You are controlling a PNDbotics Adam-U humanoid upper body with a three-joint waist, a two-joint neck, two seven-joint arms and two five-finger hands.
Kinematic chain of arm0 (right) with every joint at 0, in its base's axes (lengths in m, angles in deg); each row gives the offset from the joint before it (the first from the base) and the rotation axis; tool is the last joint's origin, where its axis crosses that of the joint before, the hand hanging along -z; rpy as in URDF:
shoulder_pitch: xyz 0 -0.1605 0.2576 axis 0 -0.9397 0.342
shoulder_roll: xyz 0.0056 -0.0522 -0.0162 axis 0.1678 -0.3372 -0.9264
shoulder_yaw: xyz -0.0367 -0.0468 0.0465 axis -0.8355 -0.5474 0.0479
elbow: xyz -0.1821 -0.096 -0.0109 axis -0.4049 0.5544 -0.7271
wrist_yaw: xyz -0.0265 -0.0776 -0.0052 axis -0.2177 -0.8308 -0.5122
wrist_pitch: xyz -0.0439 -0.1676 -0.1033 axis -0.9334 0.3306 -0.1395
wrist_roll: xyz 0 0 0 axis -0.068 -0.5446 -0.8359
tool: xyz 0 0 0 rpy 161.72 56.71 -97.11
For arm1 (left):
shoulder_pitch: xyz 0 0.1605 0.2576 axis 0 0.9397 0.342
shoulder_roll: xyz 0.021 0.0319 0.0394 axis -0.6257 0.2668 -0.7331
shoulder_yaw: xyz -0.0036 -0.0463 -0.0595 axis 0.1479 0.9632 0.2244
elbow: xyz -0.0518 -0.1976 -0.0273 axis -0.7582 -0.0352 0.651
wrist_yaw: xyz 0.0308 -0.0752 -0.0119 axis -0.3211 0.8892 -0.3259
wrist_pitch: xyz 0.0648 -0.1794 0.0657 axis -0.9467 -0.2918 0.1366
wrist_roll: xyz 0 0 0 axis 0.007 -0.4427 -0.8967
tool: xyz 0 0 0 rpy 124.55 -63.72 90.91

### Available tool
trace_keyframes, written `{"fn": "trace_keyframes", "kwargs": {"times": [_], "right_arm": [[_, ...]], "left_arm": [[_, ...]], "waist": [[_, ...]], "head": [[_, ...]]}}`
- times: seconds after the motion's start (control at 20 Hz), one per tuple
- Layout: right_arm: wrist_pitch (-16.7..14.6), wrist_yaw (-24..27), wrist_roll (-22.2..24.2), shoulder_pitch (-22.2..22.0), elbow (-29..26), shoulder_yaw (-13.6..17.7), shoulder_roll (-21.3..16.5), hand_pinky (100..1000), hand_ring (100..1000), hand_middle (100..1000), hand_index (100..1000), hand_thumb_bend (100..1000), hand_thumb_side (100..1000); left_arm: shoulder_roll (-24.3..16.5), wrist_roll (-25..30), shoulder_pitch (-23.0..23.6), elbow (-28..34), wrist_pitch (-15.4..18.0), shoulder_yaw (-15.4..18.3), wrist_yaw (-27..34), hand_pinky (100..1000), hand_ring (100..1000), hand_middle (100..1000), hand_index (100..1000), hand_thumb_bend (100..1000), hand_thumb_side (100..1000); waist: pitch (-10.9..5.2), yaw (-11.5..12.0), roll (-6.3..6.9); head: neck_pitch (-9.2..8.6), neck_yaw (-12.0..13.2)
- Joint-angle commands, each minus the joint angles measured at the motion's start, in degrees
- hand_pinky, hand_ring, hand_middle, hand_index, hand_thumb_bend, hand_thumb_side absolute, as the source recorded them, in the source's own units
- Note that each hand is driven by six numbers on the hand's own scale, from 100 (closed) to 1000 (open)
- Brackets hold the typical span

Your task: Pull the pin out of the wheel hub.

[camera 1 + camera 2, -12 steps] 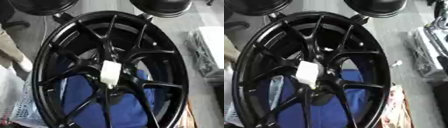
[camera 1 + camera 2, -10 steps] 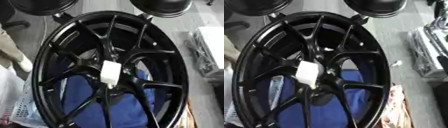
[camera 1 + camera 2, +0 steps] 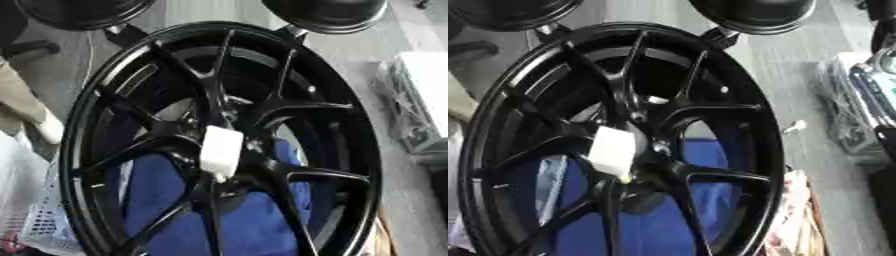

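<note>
Black spoked wheel hub (image 3: 219, 145) filling most of the frame, tilted, rim reaching from top centre to the bottom edge. White blocky pin (image 3: 220, 152) seated at the hub's centre, where the spokes meet. Blue cloth (image 3: 254, 220) visible behind the lower spokes. Two round black objects (image 3: 328, 12) along the top edge. Neither hand in view; released or clenched impossible to tell.

Floor: grey concrete (image 3: 789, 80), evenly lit | Upper edge: two dark round forms, left (image 3: 79, 10) and right (image 3: 328, 12) | Behind the spokes: blue cloth (image 3: 254, 225) | Lower left: white mesh basket (image 3: 48, 222) | Right side: white box in clear wrap (image 3: 420, 95) | Left edge: beige fabric (image 3: 22, 102)
</note>
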Motion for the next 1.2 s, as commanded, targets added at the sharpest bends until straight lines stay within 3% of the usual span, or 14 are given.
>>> {"fn": "trace_keyframes", "kwargs": {"times": [0.05,0.2,0.4,0.75,1.0,1.2], "right_arm": [[1.5,-0.1,-2.0,0.1,-0.4,1.0,-0.9,664,641,558,690,100,630],[1.4,-0.6,-2.1,0.0,-0.4,1.1,-1.0,665,641,558,691,100,628],[1.4,-1.3,-2.2,-0.4,-0.4,1.5,-1.2,665,641,558,691,100,625],[1.9,-1.9,-2.0,-0.5,-0.4,1.5,-1.3,665,641,558,691,100,625],[2.4,-1.9,-1.8,-0.4,-0.4,1.2,-1.3,665,641,557,690,100,627],[2.8,-2.0,-1.8,-0.5,-0.4,1.1,-1.2,665,641,557,690,100,626]], "left_arm": [[-3.3,0.3,-1.6,0.9,0.4,0.1,-1.1,899,766,753,797,100,701],[-6.9,1.3,-3.6,0.9,0.6,-1.0,-3.1,886,764,754,798,100,689],[-15.2,5.2,-7.1,0.9,1.8,-4.2,-8.2,862,766,759,805,100,549],[-26.9,15.9,-13.8,0.9,5.9,-10.1,-14.8,838,768,764,811,100,481],[-30.8,22.8,-19.0,0.9,9.2,-14.9,-16.8,827,766,763,812,130,496],[-30.9,28.2,-24.3,0.9,10.5,-19.5,-17.5,822,763,760,814,160,524]], "waist": [[-0.75,0.0,0.21],[-0.83,0.1,0.39],[-1.11,0.0,0.74],[-1.39,-0.2,1.08],[-1.37,-0.5,0.99],[-1.4,-0.6,0.86]], "head": [[-0.67,-0.1],[-0.6,-0.4],[-0.39,-0.9],[-0.63,-1.3],[-0.74,-1.4],[-0.88,-1.5]]}}
